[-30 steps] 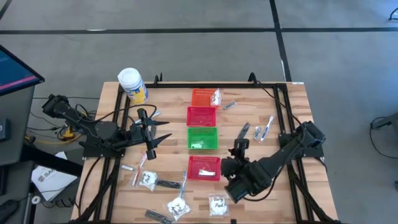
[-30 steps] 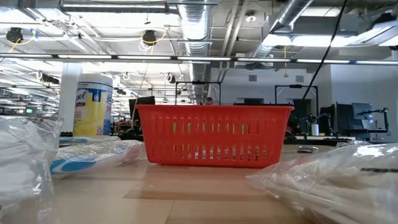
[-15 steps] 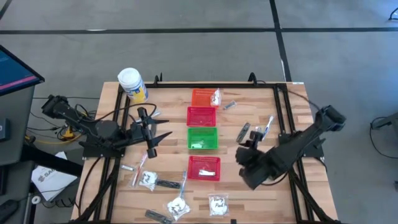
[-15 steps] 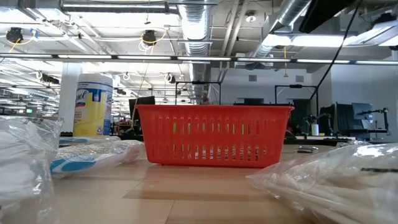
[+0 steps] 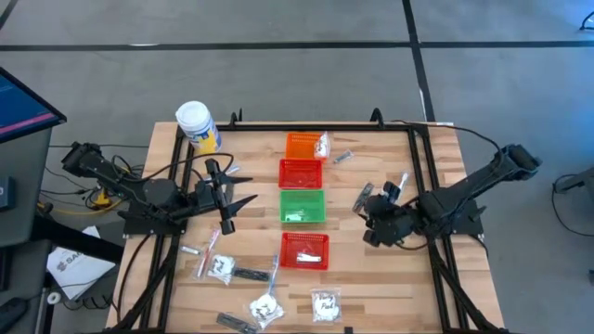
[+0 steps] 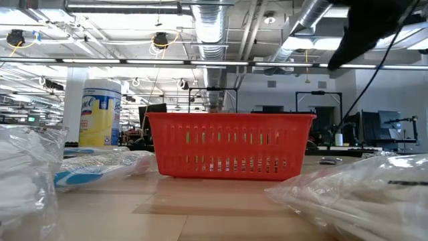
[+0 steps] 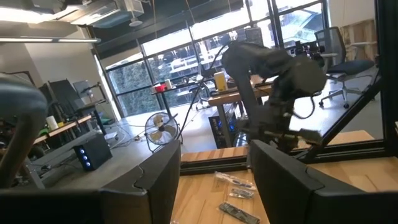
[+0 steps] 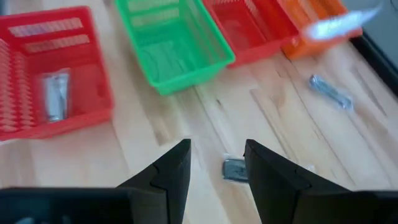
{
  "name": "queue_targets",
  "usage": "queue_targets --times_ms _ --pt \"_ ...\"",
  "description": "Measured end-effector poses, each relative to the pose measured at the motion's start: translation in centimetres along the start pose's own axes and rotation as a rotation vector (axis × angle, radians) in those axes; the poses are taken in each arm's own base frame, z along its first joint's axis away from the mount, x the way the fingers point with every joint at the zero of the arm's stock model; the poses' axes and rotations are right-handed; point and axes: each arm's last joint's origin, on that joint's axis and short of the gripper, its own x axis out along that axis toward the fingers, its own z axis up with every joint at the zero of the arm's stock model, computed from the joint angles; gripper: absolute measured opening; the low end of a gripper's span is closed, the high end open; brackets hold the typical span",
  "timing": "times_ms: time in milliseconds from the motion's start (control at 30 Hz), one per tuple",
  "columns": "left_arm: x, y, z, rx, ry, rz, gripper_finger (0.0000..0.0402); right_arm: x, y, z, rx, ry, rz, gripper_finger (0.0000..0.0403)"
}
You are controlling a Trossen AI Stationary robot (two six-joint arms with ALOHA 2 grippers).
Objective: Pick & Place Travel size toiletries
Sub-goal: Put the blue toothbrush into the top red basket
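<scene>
Sorted: silvery tube (image 8: 55, 94) in near red basket (image 8: 37, 127); sachet in orange basket (image 5: 303, 145).
Left: sachets (image 5: 265, 309), toothbrushes — loose on table (image 5: 436, 297).
Right gripper (image 8: 216, 163): parted, empty — above dark strip (image 8: 234, 169).
Left gripper (image 5: 229, 201): parted, empty.

The column of four mesh baskets (image 5: 303, 199) splits the table (image 5: 436, 288) down its middle. Right of the baskets the right gripper (image 5: 373, 215) hangs with parted fingers over a dark strip (image 8: 234, 168), near scattered toiletries (image 5: 394, 192); bare wood lies nearer the front edge there. Left of the baskets, the left gripper (image 5: 232, 204), a white jar (image 5: 198, 126) and sachets (image 5: 223, 267) crowd the passage.
</scene>
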Motion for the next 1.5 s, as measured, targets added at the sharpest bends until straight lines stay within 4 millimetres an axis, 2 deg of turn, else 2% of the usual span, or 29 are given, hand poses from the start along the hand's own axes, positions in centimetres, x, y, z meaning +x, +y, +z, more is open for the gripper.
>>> queue_targets --times_ms 333,633,767,900,1067,1500 --pt "0.0 0.0 0.0 -0.001 0.0 0.001 0.0186 3.6 -3.2 -1.3 0.174 0.117 -0.052 0.0143" --pt "0.0 0.0 0.0 0.0 0.0 0.0 0.0186 5.9 -3.6 -1.6 0.139 0.097 -0.07 0.0143" --pt "0.0 0.0 0.0 0.0 0.0 0.0 0.0186 6.3 -3.5 -1.7 0.124 0.117 -0.085 0.0143" --pt "0.0 0.0 0.0 0.002 0.001 -0.001 0.0186 6.4 -4.5 -2.3 0.256 0.177 -0.156 0.0143" --pt "0.0 0.0 0.0 0.0 -0.002 -0.002 0.0186 6.5 -5.3 -2.7 0.312 0.227 -0.219 0.0143" --pt "0.0 0.0 0.0 0.0 -0.001 -0.002 0.0186 6.6 -4.9 -2.3 0.343 0.232 -0.132 0.0143"
